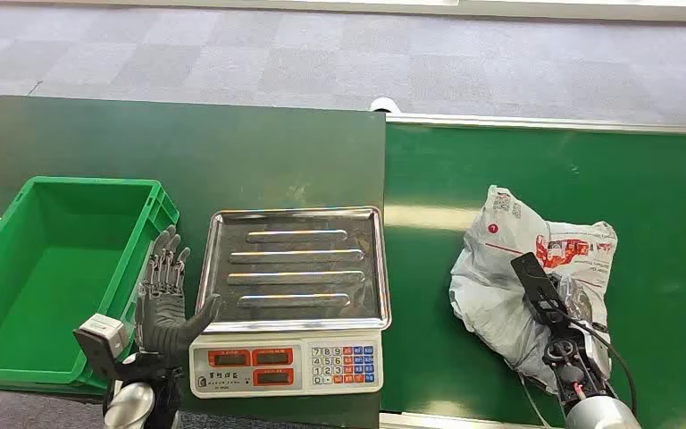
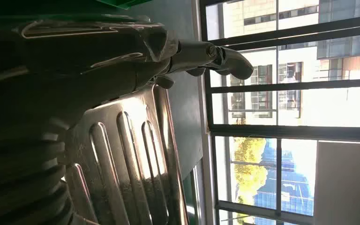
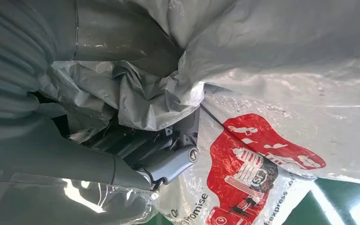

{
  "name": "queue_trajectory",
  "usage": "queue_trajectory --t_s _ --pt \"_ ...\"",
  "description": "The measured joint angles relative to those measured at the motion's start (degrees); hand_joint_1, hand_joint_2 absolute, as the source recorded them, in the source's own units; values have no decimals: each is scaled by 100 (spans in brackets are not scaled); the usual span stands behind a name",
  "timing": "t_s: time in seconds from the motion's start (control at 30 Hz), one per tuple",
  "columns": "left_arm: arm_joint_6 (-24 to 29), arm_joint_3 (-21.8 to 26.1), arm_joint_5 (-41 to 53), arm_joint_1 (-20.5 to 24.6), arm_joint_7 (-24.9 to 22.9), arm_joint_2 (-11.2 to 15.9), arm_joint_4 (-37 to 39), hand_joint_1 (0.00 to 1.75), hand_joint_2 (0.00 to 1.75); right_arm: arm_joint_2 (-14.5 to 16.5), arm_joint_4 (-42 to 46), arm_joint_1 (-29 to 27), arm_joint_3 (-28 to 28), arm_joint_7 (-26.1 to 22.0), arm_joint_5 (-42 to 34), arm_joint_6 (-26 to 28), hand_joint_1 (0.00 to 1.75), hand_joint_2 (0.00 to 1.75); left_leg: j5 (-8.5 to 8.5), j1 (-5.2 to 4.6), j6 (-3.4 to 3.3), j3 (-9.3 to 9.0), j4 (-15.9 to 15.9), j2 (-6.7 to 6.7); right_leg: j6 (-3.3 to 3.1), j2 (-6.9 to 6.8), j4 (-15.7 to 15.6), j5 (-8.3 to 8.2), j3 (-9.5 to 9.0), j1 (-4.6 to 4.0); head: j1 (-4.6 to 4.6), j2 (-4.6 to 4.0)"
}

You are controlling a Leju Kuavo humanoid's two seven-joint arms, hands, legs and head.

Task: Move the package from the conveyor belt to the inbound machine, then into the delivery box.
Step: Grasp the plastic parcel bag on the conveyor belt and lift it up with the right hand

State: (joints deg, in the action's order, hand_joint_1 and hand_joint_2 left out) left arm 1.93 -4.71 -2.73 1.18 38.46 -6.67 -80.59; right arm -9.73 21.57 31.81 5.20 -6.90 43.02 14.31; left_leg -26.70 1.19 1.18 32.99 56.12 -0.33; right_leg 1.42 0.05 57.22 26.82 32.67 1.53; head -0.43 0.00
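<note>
Grey carpet tiles running across the far side of the room, and nearer, lying side by side, a dark green table (image 1: 188,152) on the left and a brighter green conveyor belt (image 1: 589,179) on the right. Sitting on the belt, well to the right of everything else, a grey plastic package (image 1: 509,268) with red printing, crumpled and slumping, long axis slanting from far-left toward near-right. Standing at the table's near-left corner, a green box (image 1: 18,295), open-topped and holding nothing visible. Resting between box and belt, a scale (image 1: 290,357) with a ribbed steel tray (image 1: 295,268), its right edge lying almost against the belt's seam. Pressing into the package's near end, the right hand (image 3: 136,150), fingers digging into bunched plastic and apparently gripping a fold, by the wrist view. Hovering just beside the scale's left edge, between it and the box, the left hand (image 1: 165,295), fingers spread and pointing away, holding nothing. Judging from this layout: tray lying leftward of the package, across the seam, so calling for a lift and a sideways carry to the left; right hand far nearer the package, left hand nearer the box.
</note>
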Motion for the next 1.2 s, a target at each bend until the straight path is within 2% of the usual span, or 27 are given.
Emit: queue_trajectory --t_s 0.17,0.43,0.6,0.9,1.03,1.07,1.13,1.2 --pt "3 1 0 -4 8 0 1 0 175 22 1 36 1 -173 6 5 136 175 0 0 0 1 0 -1 0 0 0 0 0 0 1 0" --pt "34 10 13 -58 51 -1 2 0 175 116 457 67 5 -574 140 -66 121 175 0 0 0 1 0 -2 0 0 1 0 1 0 1 0" --pt "32 45 67 -99 60 -9 -2 0 175 209 986 7 4 -654 224 -128 134 175 0 0 0 1 -1 -2 0 0 1 0 1 0 1 0" --pt "-7 107 103 -113 61 -39 -2 0 175 359 1904 -174 4 -707 268 -154 137 175 0 0 0 1 -1 -2 0 0 1 0 2 0 1 0" --pt "-16 126 120 -118 62 -49 -2 0 175 406 2403 -371 -18 -796 318 -111 119 175 0 0 0 1 -1 -3 0 -1 1 0 2 0 1 0" --pt "-18 135 123 -121 64 -53 -2 0 175 425 2634 -467 -35 -834 326 -96 121 175 0 0 0 1 -1 -3 0 -1 1 0 2 0 1 0" --pt "-28 156 126 -124 75 -66 -2 0 175 470 3222 -702 -92 -917 287 -83 151 175 0 0 0 2 -1 -4 0 -1 1 1 4 0 1 0" --pt "-50 172 127 -124 99 -80 -2 0 175 518 3882 -958 -174 -1024 141 -138 168 175 0 0 1 3 -2 -4 -1 -1 1 2 5 -1 1 0"
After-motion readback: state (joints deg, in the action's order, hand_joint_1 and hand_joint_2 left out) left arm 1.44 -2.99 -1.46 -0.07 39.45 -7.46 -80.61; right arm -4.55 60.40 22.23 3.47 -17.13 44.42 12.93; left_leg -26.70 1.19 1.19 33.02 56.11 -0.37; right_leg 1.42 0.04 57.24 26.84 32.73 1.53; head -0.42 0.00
